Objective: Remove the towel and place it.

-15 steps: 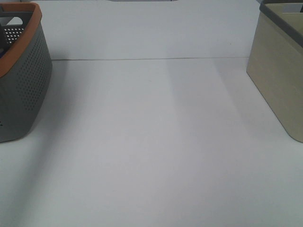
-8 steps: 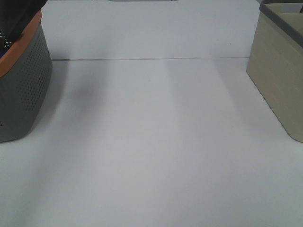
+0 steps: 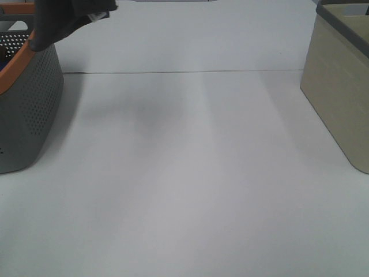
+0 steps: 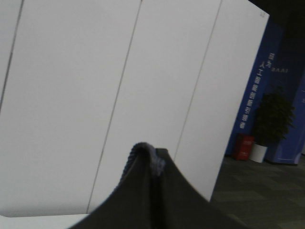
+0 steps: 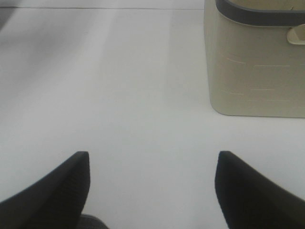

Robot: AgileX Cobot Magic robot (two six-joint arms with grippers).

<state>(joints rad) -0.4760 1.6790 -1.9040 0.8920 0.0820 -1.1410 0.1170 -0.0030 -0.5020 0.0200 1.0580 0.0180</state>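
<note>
The towel (image 3: 60, 20), a dark charcoal cloth with a small white tag (image 3: 101, 14), hangs in the air at the top left of the exterior high view, above the orange rim of the grey perforated basket (image 3: 29, 109). In the left wrist view a gathered fold of the towel (image 4: 152, 200) fills the lower middle and hides the left gripper's fingers, which are shut on it. My right gripper (image 5: 152, 191) is open and empty over bare table, its two dark fingers (image 5: 62, 191) wide apart.
A beige basket with a dark grey rim (image 3: 340, 86) stands at the right edge and also shows in the right wrist view (image 5: 257, 67). A thin seam (image 3: 184, 72) crosses the white table between the baskets.
The towel has come up out of the grey basket and swung to the right. It now hangs past the basket's rim. The right gripper has not moved.
</note>
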